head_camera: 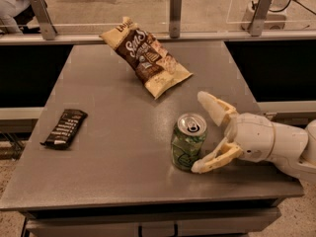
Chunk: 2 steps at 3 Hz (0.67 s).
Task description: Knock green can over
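Note:
The green can (187, 142) stands upright on the grey table (123, 147), near its front right part, silver top and pull tab facing up. My gripper (203, 132) comes in from the right, low over the table, with its two cream fingers spread open. The near fingertip (200, 166) touches the can's lower right side. The far finger (212, 107) sits just behind and right of the can's top. The can is partly between the fingers and is not gripped.
A brown and cream chip bag (145, 56) lies at the back centre of the table. A dark snack bar (64, 128) lies near the left edge. A rail with metal posts (174, 8) runs behind the table. The front edge is close to the can.

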Motion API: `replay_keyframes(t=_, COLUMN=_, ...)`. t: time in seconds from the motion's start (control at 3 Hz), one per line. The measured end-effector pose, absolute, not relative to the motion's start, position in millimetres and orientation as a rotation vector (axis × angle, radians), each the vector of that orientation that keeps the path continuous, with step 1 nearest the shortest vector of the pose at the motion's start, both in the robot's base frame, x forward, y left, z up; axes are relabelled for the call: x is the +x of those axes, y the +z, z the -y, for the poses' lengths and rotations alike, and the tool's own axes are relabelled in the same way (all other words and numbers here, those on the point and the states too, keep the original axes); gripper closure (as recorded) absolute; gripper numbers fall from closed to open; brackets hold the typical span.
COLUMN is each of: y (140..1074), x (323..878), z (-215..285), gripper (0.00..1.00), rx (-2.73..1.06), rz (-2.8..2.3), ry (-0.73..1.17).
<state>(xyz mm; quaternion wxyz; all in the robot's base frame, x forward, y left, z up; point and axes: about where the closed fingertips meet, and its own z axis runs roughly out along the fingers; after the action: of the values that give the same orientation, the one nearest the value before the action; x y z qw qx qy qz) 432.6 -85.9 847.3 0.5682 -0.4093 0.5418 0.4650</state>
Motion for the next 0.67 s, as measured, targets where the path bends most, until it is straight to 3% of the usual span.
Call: replay_keyframes(t=0.67, y=876.8, x=428.1, z=75.5, gripper=0.00, rx=-1.173, rz=-1.361, ry=0.856)
